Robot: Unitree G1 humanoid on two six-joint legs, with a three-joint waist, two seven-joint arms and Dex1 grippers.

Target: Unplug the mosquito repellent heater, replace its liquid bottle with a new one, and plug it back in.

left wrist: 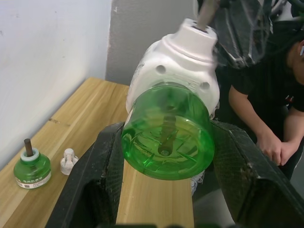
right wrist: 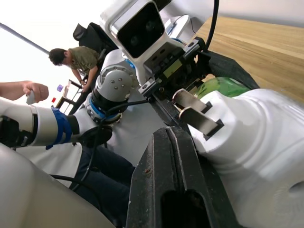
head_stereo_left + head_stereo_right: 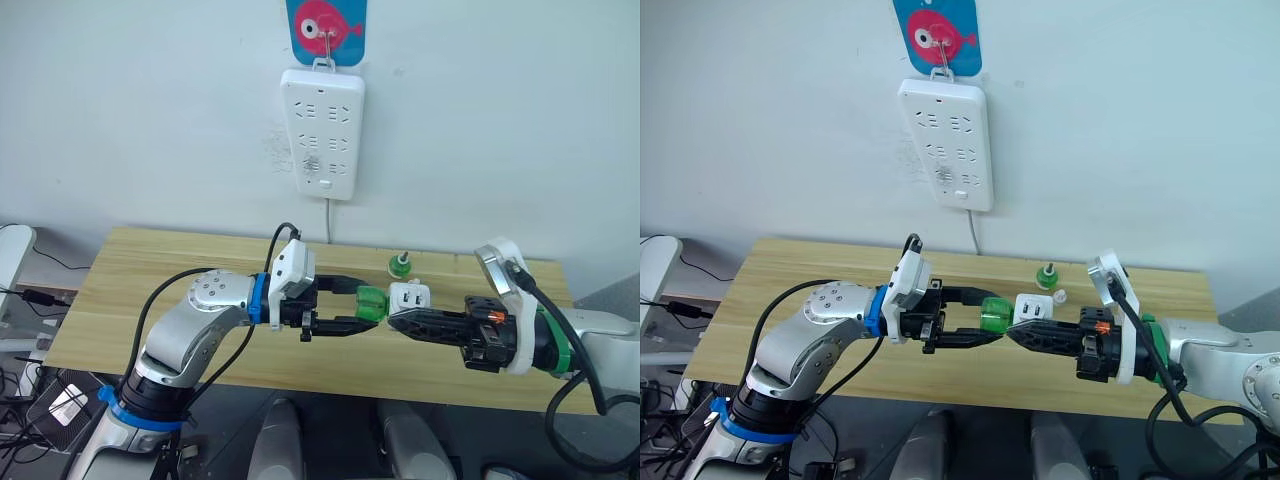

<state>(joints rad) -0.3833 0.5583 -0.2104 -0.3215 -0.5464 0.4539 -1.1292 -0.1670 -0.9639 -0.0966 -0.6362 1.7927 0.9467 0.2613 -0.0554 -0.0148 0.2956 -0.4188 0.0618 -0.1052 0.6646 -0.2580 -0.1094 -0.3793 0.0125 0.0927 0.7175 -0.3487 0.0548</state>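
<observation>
From the head camera I see my left gripper [image 3: 345, 305] reaching in from the left, held above the wooden table [image 3: 140, 290]. Its two black fingers are clamped on the green bottle [image 3: 371, 303], one finger on each side of it. In the left wrist view the bottle's [image 1: 167, 132] round base faces the camera, and the finger pads [image 1: 102, 161] press against its sides.

The bottle's top sits in the white heater [image 3: 408, 297], which hangs in the air over the table between my two arms. Bottle and heater are joined; I can't tell how deep the neck sits. In the left wrist view the heater [image 1: 183, 61] rises just behind the green base. In the right wrist view its two metal prongs [image 2: 194, 111] stick out from the white body.

My right gripper [image 3: 400, 318] comes in from the right, and its black fingers are shut against each other beside the heater. In the right wrist view one finger [image 2: 171, 175] lies flat against the white shell.

Behind the grippers, near the table's far edge, a second green bottle [image 3: 400, 265] stands upright with a dark wick at its top. In the left wrist view a small white cap [image 1: 69, 160] lies just beside it.

On the wall above the table hangs a white power strip [image 3: 321, 130], under a blue card with a pink fish [image 3: 327, 27]. Its cord [image 3: 328, 220] drops down toward the table.

A person in a dark shirt [image 1: 266, 95] stands beyond the table's end in the left wrist view.
</observation>
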